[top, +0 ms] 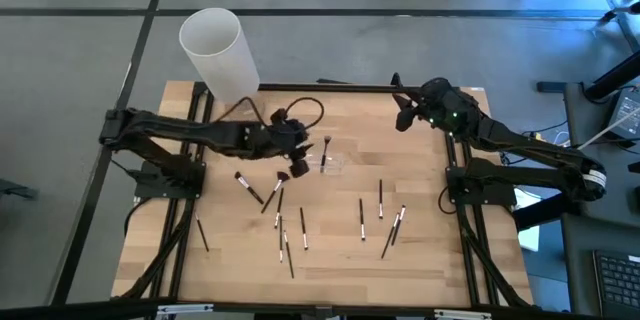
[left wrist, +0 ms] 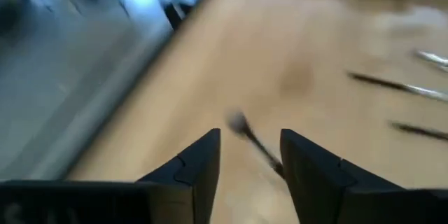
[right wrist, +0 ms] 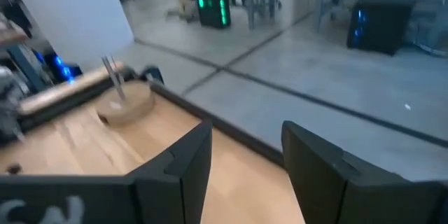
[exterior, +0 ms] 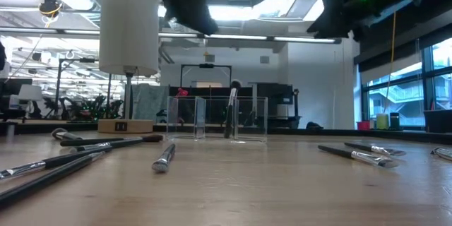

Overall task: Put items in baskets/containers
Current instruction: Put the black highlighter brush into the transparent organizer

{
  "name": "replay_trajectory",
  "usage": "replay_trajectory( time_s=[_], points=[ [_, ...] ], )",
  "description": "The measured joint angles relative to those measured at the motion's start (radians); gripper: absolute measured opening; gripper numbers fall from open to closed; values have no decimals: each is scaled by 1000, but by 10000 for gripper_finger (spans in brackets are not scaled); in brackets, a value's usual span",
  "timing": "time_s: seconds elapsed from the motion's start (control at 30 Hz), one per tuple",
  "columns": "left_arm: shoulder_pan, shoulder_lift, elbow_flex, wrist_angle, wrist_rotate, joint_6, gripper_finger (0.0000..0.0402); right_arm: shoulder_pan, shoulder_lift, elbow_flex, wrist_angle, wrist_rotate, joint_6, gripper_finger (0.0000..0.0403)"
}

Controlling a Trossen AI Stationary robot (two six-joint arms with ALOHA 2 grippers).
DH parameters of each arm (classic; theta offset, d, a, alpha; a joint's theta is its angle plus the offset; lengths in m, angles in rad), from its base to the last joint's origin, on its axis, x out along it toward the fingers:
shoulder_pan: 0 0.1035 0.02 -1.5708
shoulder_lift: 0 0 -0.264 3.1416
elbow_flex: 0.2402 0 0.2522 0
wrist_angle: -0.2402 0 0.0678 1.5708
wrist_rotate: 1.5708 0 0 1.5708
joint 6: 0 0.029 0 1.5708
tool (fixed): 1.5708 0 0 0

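From above, the left tool (top: 296, 150) hovered just beside the clear organizer (top: 331, 163). At desk level, one brush (exterior: 232, 110) stood inside it. Left wrist: parted fingers (left wrist: 199, 164) held nothing. Brushes looked light, stiff, slippery; grip mid-handle. The right tool (right wrist: 241, 155) waited open.

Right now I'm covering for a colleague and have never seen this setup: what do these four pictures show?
Two dark robot arms work at a pale wooden table. One picture looks straight down, one looks level across the tabletop, and two come from cameras on the wrists. Thin dark makeup brushes lie scattered on the wood. Near the middle stands a small clear plastic organizer with one brush upright inside. A tall white cylinder stands at the far edge. The left gripper hovers beside the organizer, fingers apart. The right gripper waits open at the far edge, empty.
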Motion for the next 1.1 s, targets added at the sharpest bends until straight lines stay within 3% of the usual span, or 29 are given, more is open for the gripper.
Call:
replay_trajectory(
  time_s=[0.1,0.27,0.4,0.73,1.1],
  points=[
    [-24,-16,17,-194,82,-196,138,0,0,0,95,-27,6,171],
    [-89,3,-16,-444,91,-483,127,0,0,0,253,-217,5,171],
    [-124,25,-67,-455,60,-637,123,0,0,0,335,-258,-4,171],
    [-87,205,-105,-364,145,-621,123,-13,14,57,337,-249,-124,171],
    [-93,339,-105,-365,180,-677,123,-13,118,110,338,-249,-132,171]
  ],
)
